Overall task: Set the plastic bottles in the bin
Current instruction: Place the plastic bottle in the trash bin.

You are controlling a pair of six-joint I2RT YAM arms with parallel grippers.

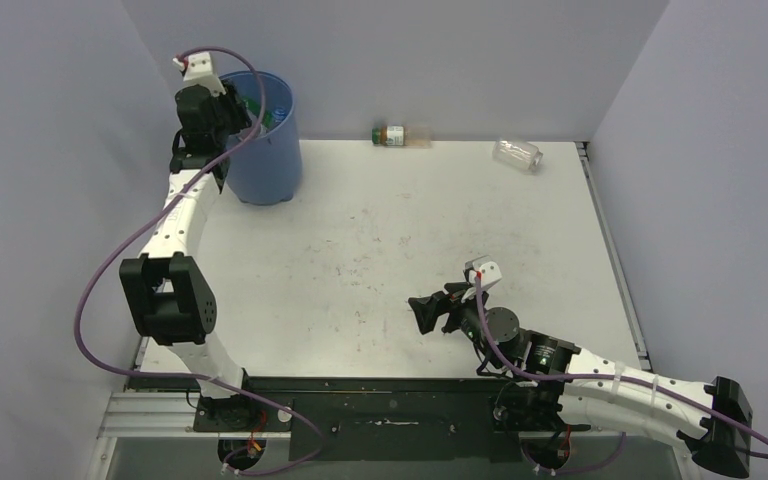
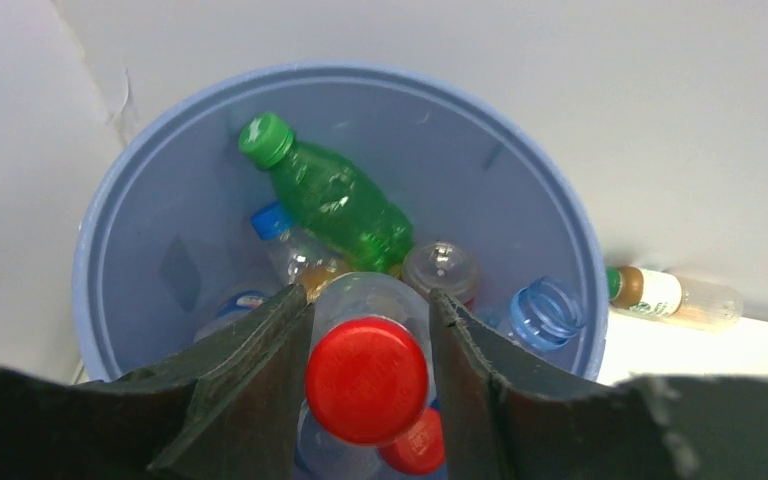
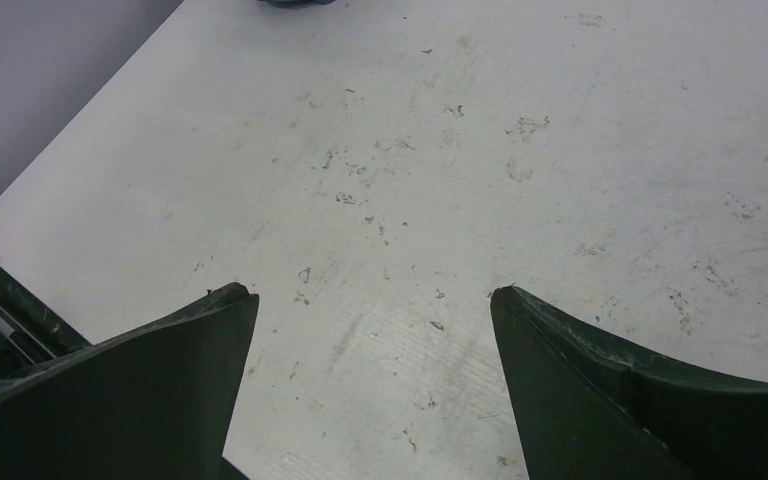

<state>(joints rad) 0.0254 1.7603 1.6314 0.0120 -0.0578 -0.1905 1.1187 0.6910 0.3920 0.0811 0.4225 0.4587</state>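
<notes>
The blue bin stands at the table's far left. My left gripper hangs over its mouth, opening around a clear bottle with a red cap that points up at the camera between the fingers. Inside the bin lie several bottles: a green one, a blue-capped one, a blue-tinted one, a clear one. On the table by the back wall lie a green-capped bottle and a clear bottle. My right gripper is open and holds nothing, low over the bare table.
Grey walls close in the table on the left, back and right. The green-capped bottle lies just right of the bin against the back wall. The white tabletop is scuffed.
</notes>
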